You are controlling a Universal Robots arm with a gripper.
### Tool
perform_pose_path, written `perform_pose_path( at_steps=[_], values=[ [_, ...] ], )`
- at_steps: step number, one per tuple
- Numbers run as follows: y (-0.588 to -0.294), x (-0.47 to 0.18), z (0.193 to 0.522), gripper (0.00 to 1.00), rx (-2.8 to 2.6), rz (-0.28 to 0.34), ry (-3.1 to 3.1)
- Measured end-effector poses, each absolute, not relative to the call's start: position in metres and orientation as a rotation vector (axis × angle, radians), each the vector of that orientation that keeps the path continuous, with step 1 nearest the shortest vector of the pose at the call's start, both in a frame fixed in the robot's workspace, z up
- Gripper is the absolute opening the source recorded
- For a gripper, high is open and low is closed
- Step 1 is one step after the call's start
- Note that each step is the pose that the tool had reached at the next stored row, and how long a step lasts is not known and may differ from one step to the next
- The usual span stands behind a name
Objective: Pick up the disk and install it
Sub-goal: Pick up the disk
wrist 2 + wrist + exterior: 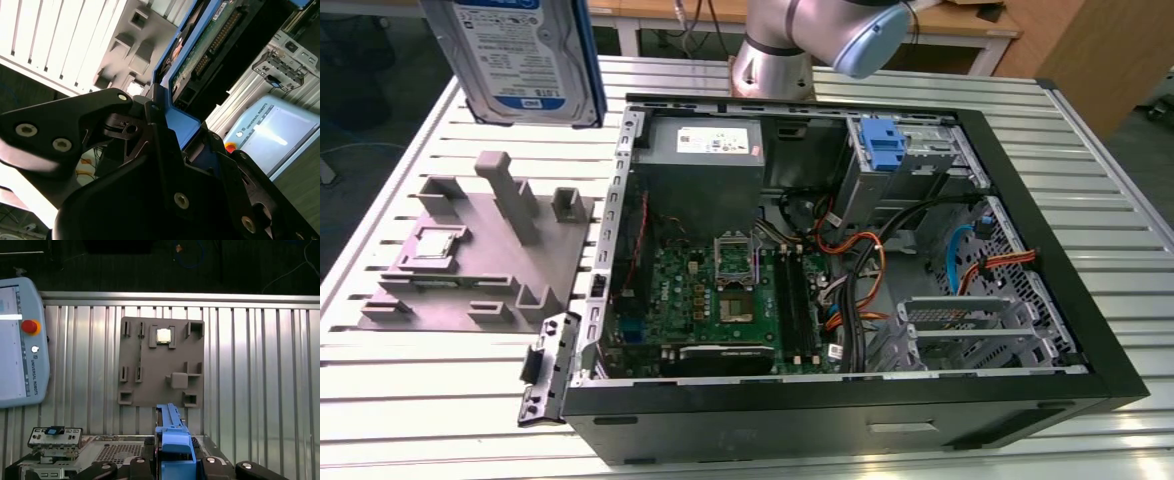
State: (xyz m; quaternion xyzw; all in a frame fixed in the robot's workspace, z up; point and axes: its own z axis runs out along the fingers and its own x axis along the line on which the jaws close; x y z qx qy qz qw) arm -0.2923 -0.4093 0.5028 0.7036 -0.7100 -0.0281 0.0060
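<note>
Carry step: your gripper (175, 122) has jaws pinching the disk (520, 55) (by its blue rail), aloft outside the computer case (1107, 370); install not yet done.

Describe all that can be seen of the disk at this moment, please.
The disk is a flat silver-grey hard drive with a white-and-blue label, framed by bright blue plastic rails. It hangs upright in the air over the slatted table, near the grey holder plate and outside the open computer case. In the second wrist view its underside shows a green circuit board. The gripper is clamped on one blue rail end.
</note>
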Motion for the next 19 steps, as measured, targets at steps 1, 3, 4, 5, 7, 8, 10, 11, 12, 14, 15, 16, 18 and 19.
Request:
perform_pose_path(
  at_steps=[1, 3, 4, 5, 7, 8, 10, 11, 12, 14, 15, 16, 18, 19],
  values=[
    [-0.409, -0.289, 0.503, 0.37, 2.202, -0.088, -2.222],
    [-0.409, -0.284, 0.502, 0.37, 2.202, -0.088, -2.222],
    [-0.409, -0.283, 0.502, 0.37, 2.202, -0.088, -2.222],
    [-0.409, -0.282, 0.502, 0.37, 2.202, -0.088, -2.222],
    [-0.411, -0.282, 0.501, 0.37, 2.202, -0.087, -2.222],
    [-0.412, -0.282, 0.501, 0.37, 2.202, -0.087, -2.222],
    [-0.416, -0.281, 0.5, 0.37, 2.202, -0.087, -2.222],
    [-0.419, -0.281, 0.5, 0.37, 2.202, -0.087, -2.222],
    [-0.42, -0.281, 0.5, 0.37, 2.202, -0.087, -2.223],
    [-0.421, -0.279, 0.499, 0.37, 2.202, -0.087, -2.222],
    [-0.421, -0.277, 0.499, 0.37, 2.202, -0.087, -2.222],
    [-0.421, -0.274, 0.499, 0.37, 2.202, -0.087, -2.222],
    [-0.421, -0.27, 0.499, 0.37, 2.202, -0.087, -2.222],
    [-0.421, -0.268, 0.498, 0.37, 2.202, -0.087, -2.222]
  ],
)
